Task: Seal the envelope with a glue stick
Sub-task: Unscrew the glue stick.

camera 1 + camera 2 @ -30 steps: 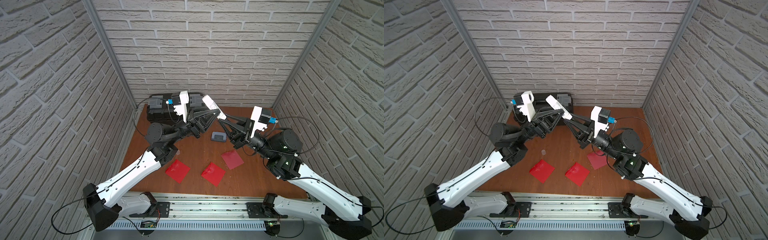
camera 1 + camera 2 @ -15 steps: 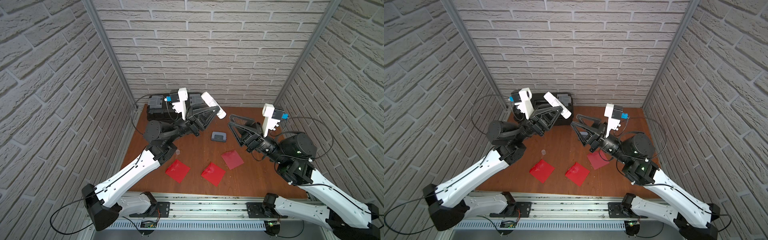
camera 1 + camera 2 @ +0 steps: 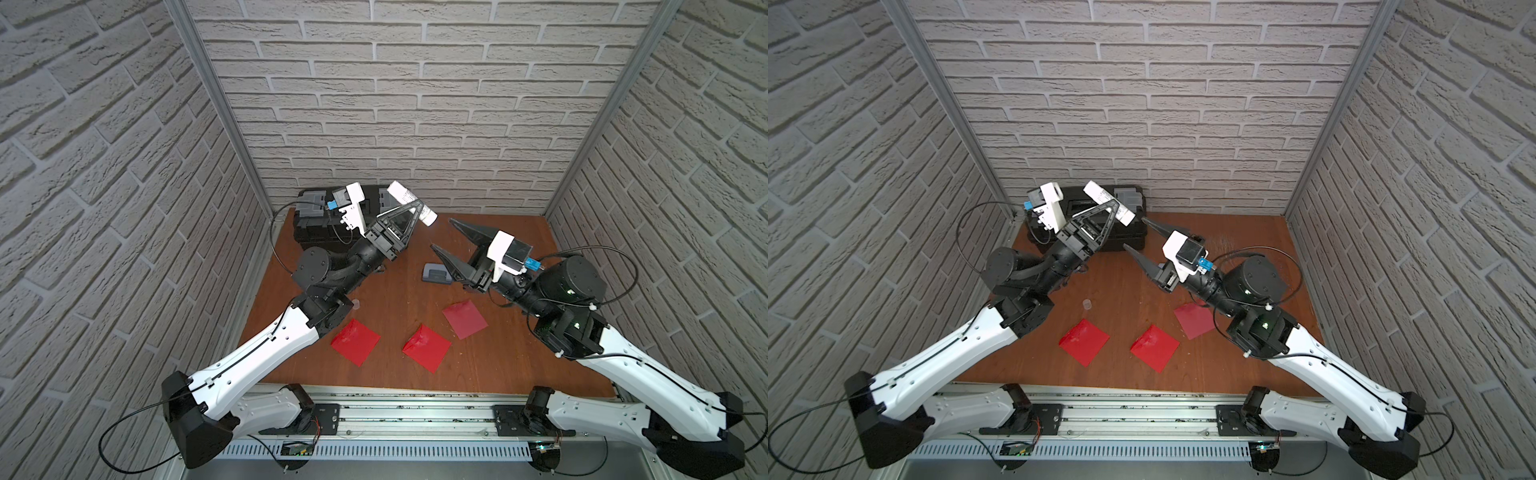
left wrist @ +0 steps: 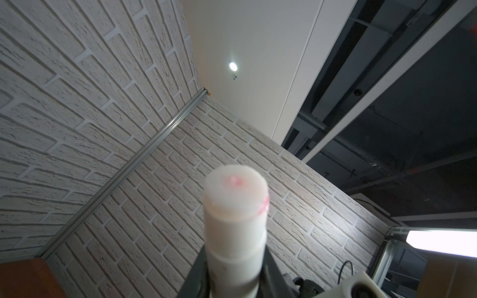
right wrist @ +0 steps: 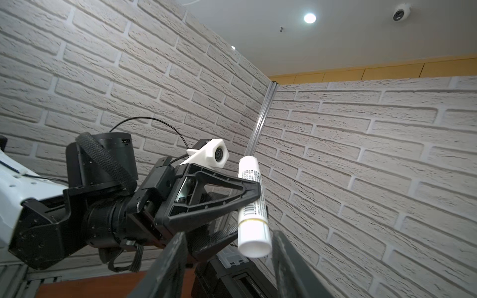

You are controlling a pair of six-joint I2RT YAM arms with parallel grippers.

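Note:
My left gripper [image 3: 417, 206] [image 3: 1115, 204] [image 4: 233, 271] is shut on the glue stick [image 3: 401, 193] [image 3: 1100, 194] [image 5: 254, 224], a white tube with a printed label, held slanted high above the table's back. In the left wrist view its near end [image 4: 236, 196] looks bare, whitish with pink smears. My right gripper [image 3: 441, 233] [image 3: 1134, 232] [image 5: 229, 233] stands open and empty a little to the right of the tube's lower end, not touching it. Three red envelopes [image 3: 355, 341] [image 3: 427, 347] [image 3: 464, 319] lie flat on the brown table.
A small clear cap [image 3: 356, 305] [image 3: 1087, 304] lies on the table by the left arm. The grey-blue hole punch [image 3: 436, 273] sits under the right gripper. A black toolbox [image 3: 316, 224] fills the back left corner. Brick walls close three sides.
My right gripper, shut at the glue stick's lower end a second ago, has opened. The left gripper has shifted slightly back and left with the stick.

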